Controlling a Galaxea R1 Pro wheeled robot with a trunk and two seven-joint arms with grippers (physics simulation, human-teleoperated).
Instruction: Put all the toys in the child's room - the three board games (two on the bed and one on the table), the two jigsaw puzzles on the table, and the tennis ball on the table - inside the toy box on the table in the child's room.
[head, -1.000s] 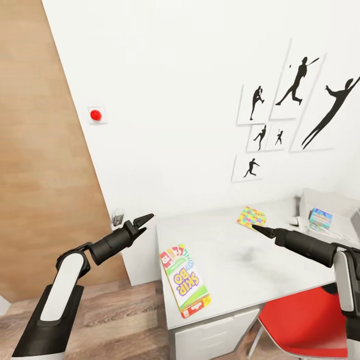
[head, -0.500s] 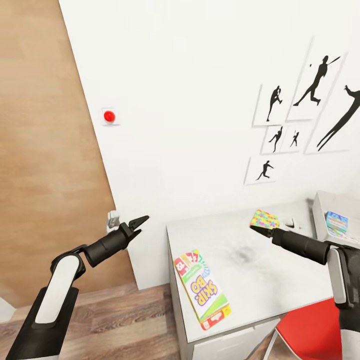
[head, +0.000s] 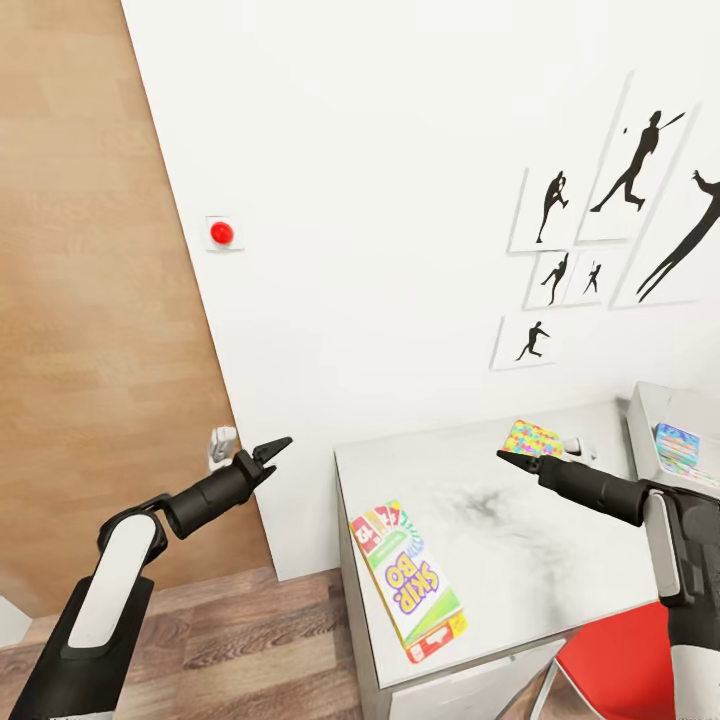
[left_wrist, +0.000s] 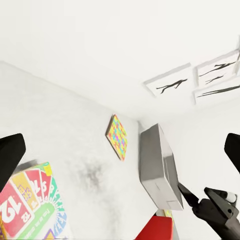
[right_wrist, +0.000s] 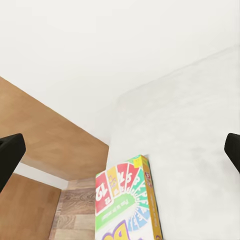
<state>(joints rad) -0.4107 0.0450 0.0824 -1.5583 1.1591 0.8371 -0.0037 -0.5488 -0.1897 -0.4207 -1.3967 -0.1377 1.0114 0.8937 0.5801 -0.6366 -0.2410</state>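
A Skip-Bo board game (head: 408, 572) lies flat near the front left corner of the white table (head: 520, 525), and shows too as the Skip-Bo box (left_wrist: 30, 200) (right_wrist: 125, 200). A colourful jigsaw puzzle (head: 530, 438) (left_wrist: 117, 136) lies at the back of the table. The grey toy box (head: 690, 420) (left_wrist: 157, 167) stands at the right edge, with a colourful flat box (head: 677, 447) in it. My left gripper (head: 272, 448) hovers open left of the table, off its edge. My right gripper (head: 508, 459) hangs open above the table beside the puzzle, holding nothing.
A white wall with black sports silhouettes (head: 600, 220) and a red button (head: 221, 233) rises behind the table. A wooden panel (head: 90, 300) fills the left. A red chair (head: 620, 665) is tucked under the table's front right. Wood floor (head: 250, 640) lies to the left.
The whole picture has shifted, so the table and wall pictures sit further right: the camera moved. Both arms keep their pose, and nothing was taken hold of.
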